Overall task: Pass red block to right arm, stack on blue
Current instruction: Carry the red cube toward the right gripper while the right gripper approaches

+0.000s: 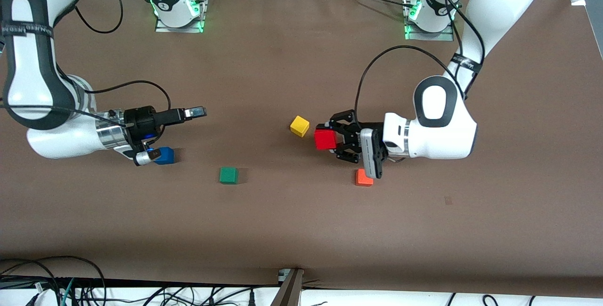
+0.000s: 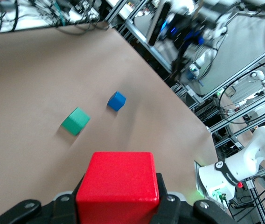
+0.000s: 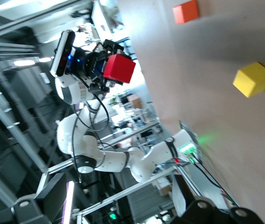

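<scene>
The red block hangs high above the table, and my left gripper is shut on it. In the left wrist view the red block fills the space between the black jaws. The blue cube lies on the table toward the right arm's end. My right gripper is turned sideways high above the table, open and holding nothing. The right wrist view shows the red block in the left gripper in the distance.
A yellow cube lies beside the left gripper. An orange cube sits under the left wrist, nearer to the front camera. A green cube rests between the two arms. Cables run along the table's front edge.
</scene>
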Controlling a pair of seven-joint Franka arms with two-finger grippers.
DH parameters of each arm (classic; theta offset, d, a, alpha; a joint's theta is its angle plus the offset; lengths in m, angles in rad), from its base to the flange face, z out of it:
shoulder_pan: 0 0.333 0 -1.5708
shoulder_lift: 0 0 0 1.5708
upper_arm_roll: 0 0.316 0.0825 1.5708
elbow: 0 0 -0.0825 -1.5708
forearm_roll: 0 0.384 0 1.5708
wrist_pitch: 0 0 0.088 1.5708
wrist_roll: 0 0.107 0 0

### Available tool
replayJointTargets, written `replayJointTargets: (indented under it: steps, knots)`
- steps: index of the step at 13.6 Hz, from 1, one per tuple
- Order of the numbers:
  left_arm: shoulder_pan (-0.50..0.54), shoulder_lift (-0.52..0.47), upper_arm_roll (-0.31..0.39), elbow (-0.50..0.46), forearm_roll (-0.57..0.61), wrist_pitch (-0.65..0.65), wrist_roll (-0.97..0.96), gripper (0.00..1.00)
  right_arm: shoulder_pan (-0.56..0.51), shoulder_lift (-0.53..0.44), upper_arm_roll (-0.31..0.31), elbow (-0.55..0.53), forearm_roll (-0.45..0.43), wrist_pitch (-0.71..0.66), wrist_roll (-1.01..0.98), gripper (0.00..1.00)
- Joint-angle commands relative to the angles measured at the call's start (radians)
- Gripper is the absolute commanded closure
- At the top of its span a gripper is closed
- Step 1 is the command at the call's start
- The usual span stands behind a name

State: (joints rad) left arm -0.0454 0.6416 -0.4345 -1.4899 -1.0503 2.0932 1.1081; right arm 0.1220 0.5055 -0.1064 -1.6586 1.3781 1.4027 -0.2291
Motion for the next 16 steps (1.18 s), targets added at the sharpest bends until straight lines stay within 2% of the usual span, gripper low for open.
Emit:
replayJointTargets:
  steps: [1, 4, 6, 8, 9, 13, 16]
  knots:
    - [-0.043, 0.023, 0.002, 0.085, -0.033, -0.004, 0.062, 1.0, -0.01, -0.004, 0.008, -0.091, 0.073, -0.013, -0.075, 0.0]
    - [-0.076, 0.024, -0.016, 0.102, -0.075, 0.001, 0.14, 1.0, 0.002, -0.002, 0.014, -0.176, 0.137, -0.008, -0.09, 0.0]
    - [-0.108, 0.041, -0.016, 0.1, -0.079, 0.101, 0.299, 1.0, 0.03, -0.002, 0.014, -0.197, 0.18, 0.004, -0.087, 0.0]
    - [-0.142, 0.046, -0.016, 0.096, -0.162, 0.154, 0.412, 1.0, 0.045, -0.002, 0.014, -0.194, 0.228, 0.021, -0.072, 0.0]
    - [-0.168, 0.047, -0.016, 0.094, -0.204, 0.157, 0.421, 1.0, 0.053, -0.002, 0.014, -0.193, 0.248, 0.033, -0.072, 0.0]
    - [-0.234, 0.05, -0.015, 0.095, -0.232, 0.243, 0.423, 1.0, 0.099, -0.002, 0.014, -0.185, 0.311, 0.108, -0.072, 0.0]
    - [-0.246, 0.047, -0.016, 0.095, -0.241, 0.245, 0.423, 1.0, 0.11, -0.004, 0.014, -0.176, 0.315, 0.14, -0.072, 0.0]
